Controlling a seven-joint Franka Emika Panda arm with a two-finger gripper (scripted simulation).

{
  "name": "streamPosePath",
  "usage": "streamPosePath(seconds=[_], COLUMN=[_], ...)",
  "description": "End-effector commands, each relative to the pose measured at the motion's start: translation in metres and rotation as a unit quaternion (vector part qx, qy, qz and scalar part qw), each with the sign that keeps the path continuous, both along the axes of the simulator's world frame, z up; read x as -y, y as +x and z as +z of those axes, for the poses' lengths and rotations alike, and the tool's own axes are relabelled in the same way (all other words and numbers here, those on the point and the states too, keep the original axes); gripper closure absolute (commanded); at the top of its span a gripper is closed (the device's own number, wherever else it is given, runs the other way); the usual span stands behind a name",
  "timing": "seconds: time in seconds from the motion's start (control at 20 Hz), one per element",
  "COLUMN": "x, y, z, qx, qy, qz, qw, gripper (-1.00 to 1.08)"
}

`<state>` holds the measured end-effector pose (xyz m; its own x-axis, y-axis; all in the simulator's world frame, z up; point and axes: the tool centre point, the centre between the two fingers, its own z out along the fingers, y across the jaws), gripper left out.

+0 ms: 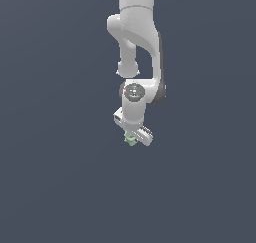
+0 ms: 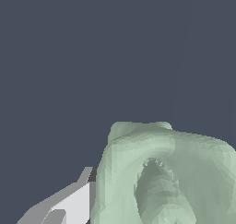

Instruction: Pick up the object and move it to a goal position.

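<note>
Hanging from the top of the exterior view, the white jointed Franka arm (image 1: 137,42) drops down mid-frame over a flat, plain dark blue-grey ground (image 1: 50,187); wrist turned so the white two-finger gripper (image 1: 132,135) points down, tilted a bit toward the exterior view's left. Tiny pale mint-green lumpy object (image 1: 130,139) sits right at the gripper tips, on their left side in the exterior view, partly hidden by the hand body. Obj. much smaller than the gripper is wide. Can't tell from this view whether obj. rests on the ground or is lifted off it. Wrist view: mint-green obj. (image 2: 161,177) fills most of the lower frame, very close to cam, irregular surface w/ a darker ribbed hollow in its middle. One pale grey-white finger (image 2: 69,204) touches the obj.'s side; the opposite finger isn't visible. Jaws look clamped on obj., since it sits between the tips and against the finger.
</note>
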<state>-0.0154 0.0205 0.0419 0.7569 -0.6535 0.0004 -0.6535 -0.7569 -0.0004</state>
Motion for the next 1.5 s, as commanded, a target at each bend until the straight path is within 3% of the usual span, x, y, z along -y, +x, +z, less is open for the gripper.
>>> streamPosePath(seconds=[0.0,0.55,1.45], x=[0.000,-0.015,-0.076], y=[0.000,0.006,0.037], z=[0.000,0.039,0.201], qx=[0.000,0.000,0.000], qy=[0.000,0.000,-0.001], qz=[0.000,0.000,-0.001], qw=[1.0000,1.0000,1.0000], gripper=[1.08,1.08,1.08])
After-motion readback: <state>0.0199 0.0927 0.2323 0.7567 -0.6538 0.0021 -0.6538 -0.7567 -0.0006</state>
